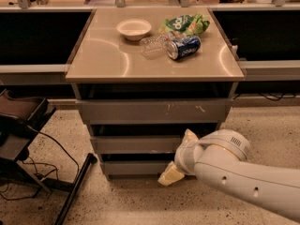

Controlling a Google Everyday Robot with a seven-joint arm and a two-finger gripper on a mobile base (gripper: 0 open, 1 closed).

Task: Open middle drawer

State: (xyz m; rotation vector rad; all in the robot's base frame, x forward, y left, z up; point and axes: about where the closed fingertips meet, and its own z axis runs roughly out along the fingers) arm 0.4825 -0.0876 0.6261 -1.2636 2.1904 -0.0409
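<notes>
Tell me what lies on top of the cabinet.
A bowl, clear bottle, blue can, and a green bag partly covered by the can. The end effector is lower, at the middle drawer's right end.

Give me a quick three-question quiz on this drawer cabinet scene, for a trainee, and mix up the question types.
1. True or false: the can lies on its side on the cabinet top.
2. Where is the gripper?
A. at the right end of the middle drawer
B. over the bowl
C. by the black stand on the left
3. Fill in: the scratched front belongs to the ___ drawer.

Key: 1 true; 2 A; 3 top.
</notes>
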